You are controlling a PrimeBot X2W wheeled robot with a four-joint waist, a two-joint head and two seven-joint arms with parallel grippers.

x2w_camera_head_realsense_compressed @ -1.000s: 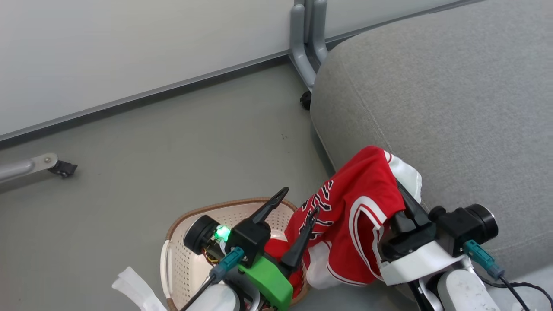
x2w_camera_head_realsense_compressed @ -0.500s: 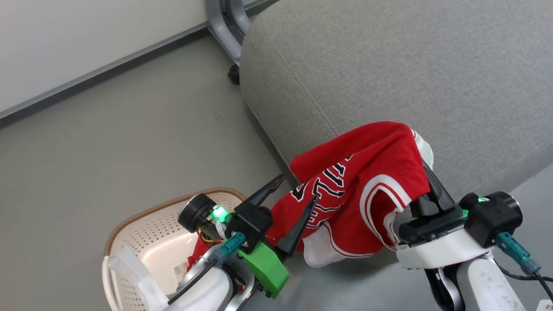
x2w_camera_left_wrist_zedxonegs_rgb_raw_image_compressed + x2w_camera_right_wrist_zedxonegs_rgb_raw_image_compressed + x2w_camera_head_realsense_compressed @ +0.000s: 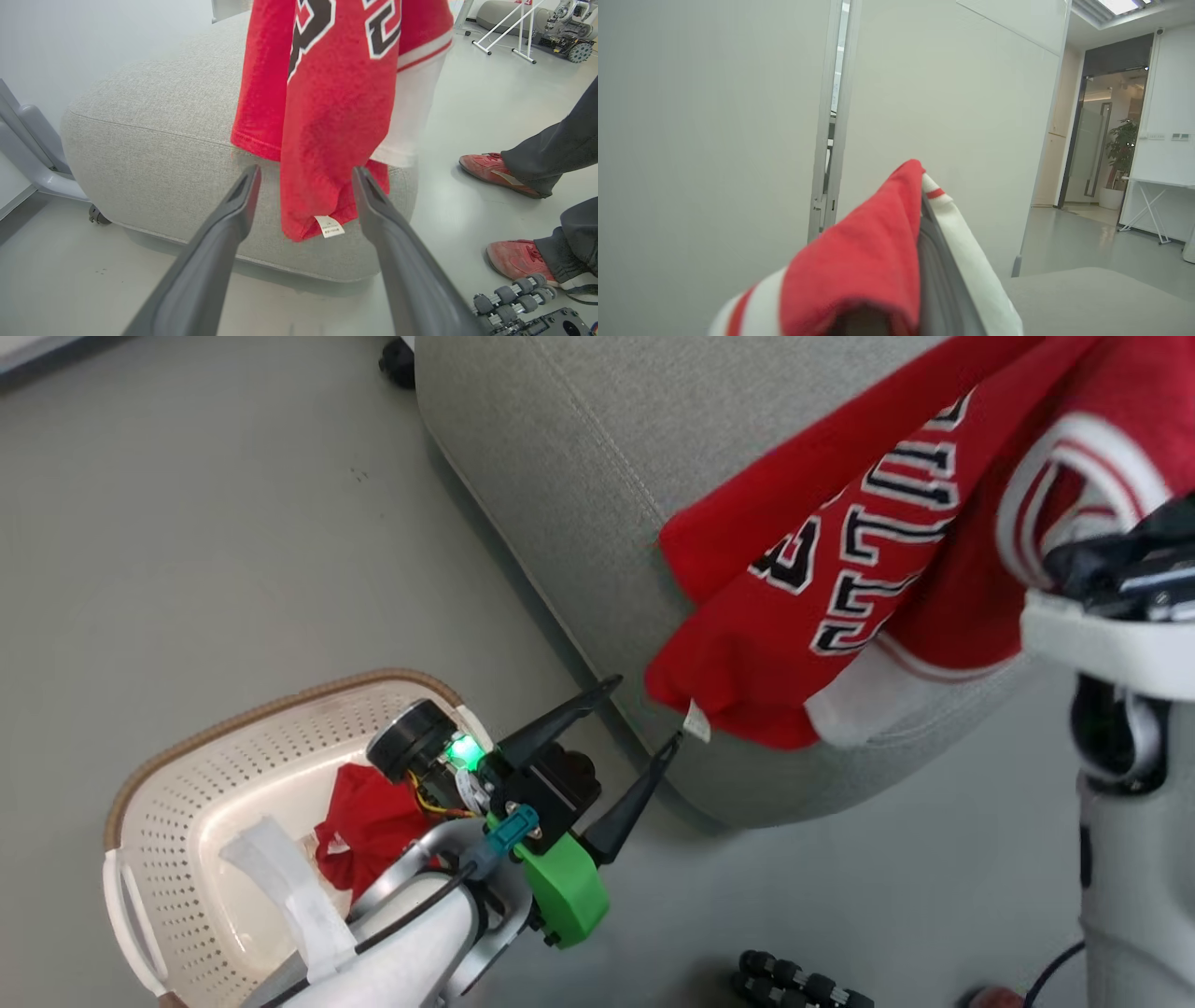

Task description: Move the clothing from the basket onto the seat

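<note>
My right gripper (image 3: pixel 922 205) is shut on the red "BULLS" jersey (image 3: pixel 840 569), held high at the upper right of the head view. The jersey drapes down against the front edge of the grey seat (image 3: pixel 579 457). In the right wrist view red and white cloth covers the fingers. My left gripper (image 3: pixel 644 711) is open beside the seat's corner, its jaws apart and holding nothing. The jersey's lowest corner with a white label (image 3: pixel 329 226) hangs just past the left fingertips (image 3: pixel 250 179). The cream basket (image 3: pixel 177 775) sits on the floor at lower left, with the second red garment (image 3: pixel 364 826) inside.
A person's feet in red shoes (image 3: pixel 490 168) stand on the floor right of the seat. A dark device with rollers (image 3: pixel 803 985) lies on the floor near them. A grey frame leg with a caster (image 3: pixel 96 215) stands left of the seat. A white wall rises behind it.
The head camera has swung, shifting the whole picture. My right gripper has raised the jersey clear of the basket and up against the seat. The left gripper stays open.
</note>
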